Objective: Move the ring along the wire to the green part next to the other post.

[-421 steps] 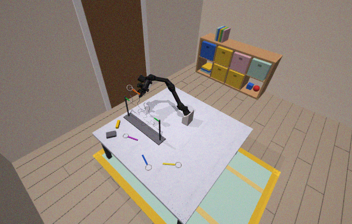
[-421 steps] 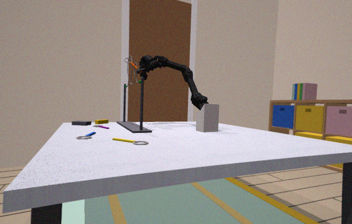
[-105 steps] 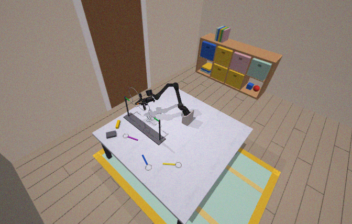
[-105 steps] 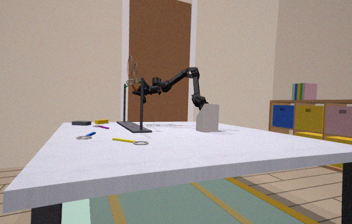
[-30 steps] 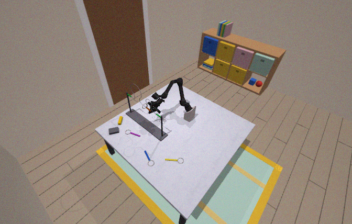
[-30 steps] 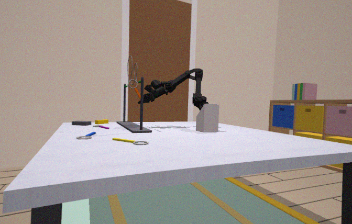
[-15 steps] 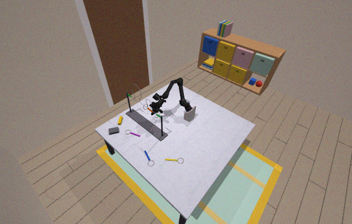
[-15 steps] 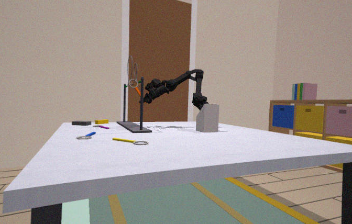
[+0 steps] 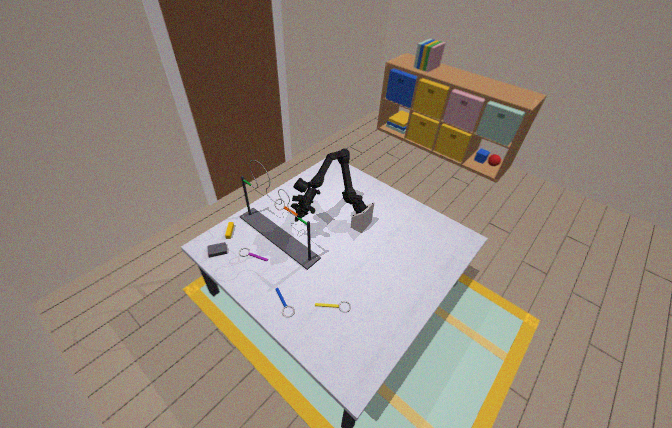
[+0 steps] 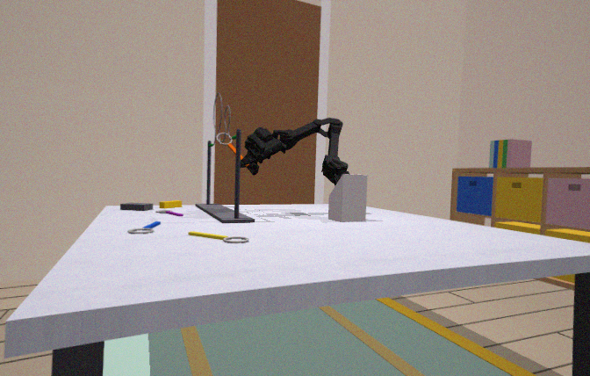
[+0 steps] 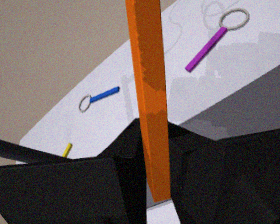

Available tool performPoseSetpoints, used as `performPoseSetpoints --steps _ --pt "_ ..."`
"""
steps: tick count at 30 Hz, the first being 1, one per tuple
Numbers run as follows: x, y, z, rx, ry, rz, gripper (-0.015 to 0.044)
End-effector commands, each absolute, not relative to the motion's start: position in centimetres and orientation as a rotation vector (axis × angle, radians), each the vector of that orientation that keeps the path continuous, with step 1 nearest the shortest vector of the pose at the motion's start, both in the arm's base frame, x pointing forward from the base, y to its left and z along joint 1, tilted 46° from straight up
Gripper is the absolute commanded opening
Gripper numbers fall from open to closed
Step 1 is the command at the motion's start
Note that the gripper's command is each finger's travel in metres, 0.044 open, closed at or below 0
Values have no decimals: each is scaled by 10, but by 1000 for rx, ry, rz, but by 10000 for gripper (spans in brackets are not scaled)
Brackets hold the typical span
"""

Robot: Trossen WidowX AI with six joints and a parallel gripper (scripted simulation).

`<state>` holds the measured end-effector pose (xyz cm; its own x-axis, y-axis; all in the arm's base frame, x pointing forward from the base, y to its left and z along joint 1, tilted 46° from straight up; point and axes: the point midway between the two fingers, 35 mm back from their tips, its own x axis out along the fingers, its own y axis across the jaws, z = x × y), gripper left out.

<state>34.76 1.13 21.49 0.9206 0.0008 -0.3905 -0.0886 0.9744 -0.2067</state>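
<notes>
The gripper (image 9: 297, 215) (image 10: 243, 162) (image 11: 153, 131) is shut on the orange handle (image 9: 290, 211) (image 10: 233, 150) (image 11: 150, 75), near its lower end. The handle slants up to the ring (image 10: 224, 143), which is at the wire between the posts, beside the tall grey loops (image 10: 214, 112). Whether ring and grey wire touch is too small to tell. The near post (image 9: 309, 241) (image 10: 237, 177) has a green part (image 9: 303, 220) (image 10: 234, 137) close to the gripper and handle. The far post (image 9: 246, 199) (image 10: 208, 172) has another green part (image 9: 246, 181) (image 10: 212, 144) beyond the loops.
A dark base bar (image 9: 280, 236) (image 10: 222, 213) joins the posts. Magenta (image 9: 258, 256) (image 11: 206, 50), blue (image 9: 281, 297) (image 11: 105, 95) and yellow (image 9: 326, 305) (image 10: 206, 235) handled rings lie on the table, with a dark block (image 9: 217, 249) and a yellow block (image 9: 229, 230).
</notes>
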Motion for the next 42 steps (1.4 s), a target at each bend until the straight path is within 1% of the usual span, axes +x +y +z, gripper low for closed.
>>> performPoseSetpoints --steps 1,20,42 --pt "344 26 213 -132 416 78 -150" --pt "328 94 226 321 490 217 -150" --pt "310 154 277 832 553 366 -150"
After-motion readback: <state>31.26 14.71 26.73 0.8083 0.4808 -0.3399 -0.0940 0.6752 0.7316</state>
